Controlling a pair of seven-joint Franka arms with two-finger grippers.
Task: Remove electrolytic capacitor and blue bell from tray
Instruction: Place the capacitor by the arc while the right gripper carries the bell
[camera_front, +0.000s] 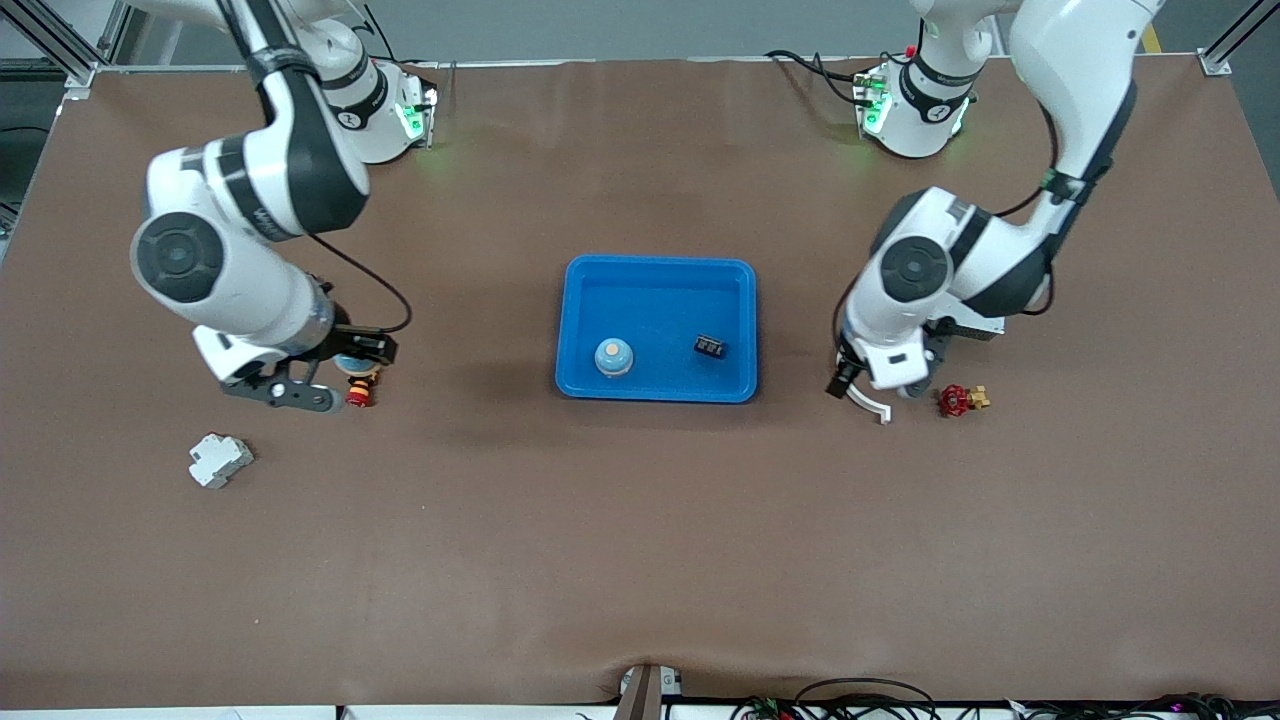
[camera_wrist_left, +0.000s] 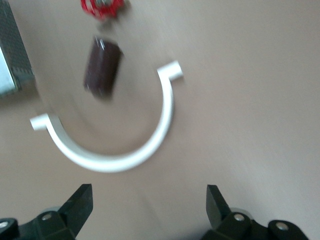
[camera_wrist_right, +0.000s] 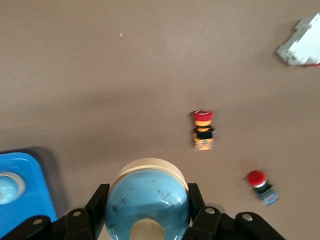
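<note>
The right gripper (camera_wrist_right: 147, 220) is clenched on a blue bell (camera_wrist_right: 147, 202) over the table near a red button (camera_front: 360, 392). The left gripper (camera_wrist_left: 150, 210) is released above a white half-ring (camera_wrist_left: 112, 150) and a dark capacitor (camera_wrist_left: 102, 66), outside the blue tray (camera_front: 655, 268)

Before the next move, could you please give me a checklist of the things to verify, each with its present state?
1. Left hand open and empty: ok.
2. Capacitor out of the tray, on the table beside the white half-ring: ok.
3. Right hand shut firmly on the blue bell: ok.
4. Held bell outside the tray, over the table toward the right arm's end: ok.
5. Held bell set down: not ok, not yet done.
6. Tray free of task items: cannot tell; a bluish dome and a small black part lie in it.
</note>
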